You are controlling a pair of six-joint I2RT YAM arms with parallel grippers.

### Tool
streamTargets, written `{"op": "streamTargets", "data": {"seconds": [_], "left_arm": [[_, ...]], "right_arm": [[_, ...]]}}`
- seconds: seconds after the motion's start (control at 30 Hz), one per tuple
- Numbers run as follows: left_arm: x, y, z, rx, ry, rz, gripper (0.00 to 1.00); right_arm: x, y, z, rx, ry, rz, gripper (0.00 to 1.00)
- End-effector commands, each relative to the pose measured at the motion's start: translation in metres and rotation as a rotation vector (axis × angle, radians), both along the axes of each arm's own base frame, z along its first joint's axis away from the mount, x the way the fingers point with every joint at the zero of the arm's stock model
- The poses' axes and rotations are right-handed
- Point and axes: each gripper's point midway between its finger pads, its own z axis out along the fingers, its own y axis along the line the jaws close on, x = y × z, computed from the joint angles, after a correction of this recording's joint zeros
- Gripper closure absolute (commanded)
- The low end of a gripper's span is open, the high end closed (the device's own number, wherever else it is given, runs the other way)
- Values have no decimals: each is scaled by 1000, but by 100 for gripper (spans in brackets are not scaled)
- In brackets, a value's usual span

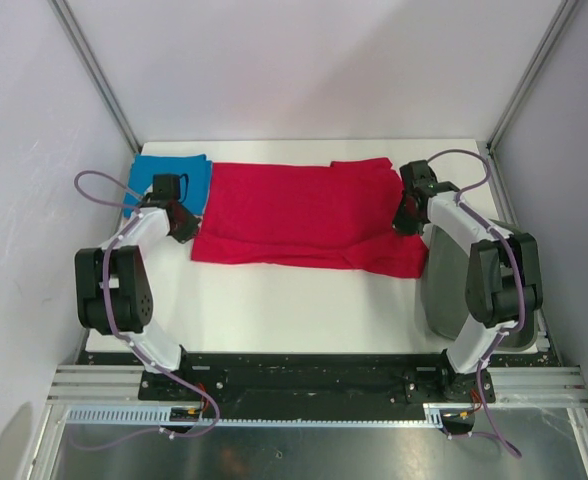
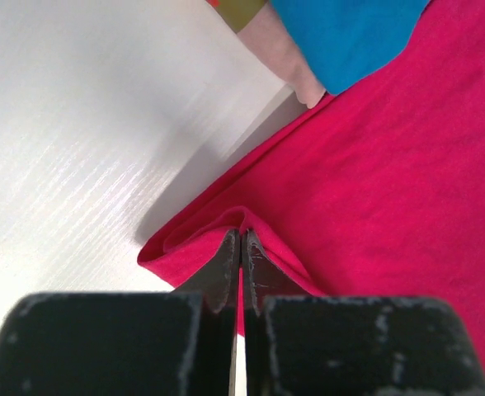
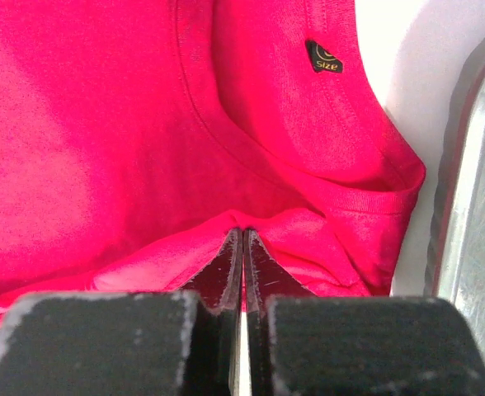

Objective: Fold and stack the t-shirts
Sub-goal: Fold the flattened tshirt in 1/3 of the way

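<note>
A red shirt and a stack of folded shirts show on the tabletop (image 1: 294,310). Toward the far left corner lies the stack with the blue t-shirt (image 1: 169,178) on top, folded small by the look of it, one edge touching the red t-shirt (image 1: 294,215), which is spread lengthwise across the far half of the tabletop. My left pincer (image 2: 242,247) is clamped on a raised fold at the red shirt's left end, jaws pressed together with cloth between them. My right pincer (image 3: 242,247) grips the right end the same way, close to the collar, with the dark neck tag (image 3: 323,56) beyond it and the bin (image 1: 444,290) by the right edge. I judge this to be the middle of a fold on the red shirt, with both ends held. Next I would need to lift both ends evenly and carry them over so the edges meet, without dragging the stack or bunching the middle.
</note>
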Motion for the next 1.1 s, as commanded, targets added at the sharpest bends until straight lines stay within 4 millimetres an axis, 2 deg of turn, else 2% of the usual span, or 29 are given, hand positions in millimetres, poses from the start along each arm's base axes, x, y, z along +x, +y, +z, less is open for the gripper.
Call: {"op": "streamTargets", "data": {"seconds": [0.0, 0.2, 0.5, 0.7, 1.07], "left_arm": [[17, 11, 11, 34, -39, 26, 100], [19, 16, 12, 46, -38, 34, 100], [38, 18, 19, 46, -63, 17, 100], [47, 13, 10, 22, -45, -10, 100], [54, 12, -3, 11, -20, -22, 100]], "right_arm": [[16, -3, 9, -12, -45, 3, 100], [14, -8, 5, -34, -31, -3, 100], [16, -6, 1, -28, -31, 3, 100], [23, -2, 0, -8, -49, 13, 100], [46, 3, 15, -17, -79, 24, 100]]}}
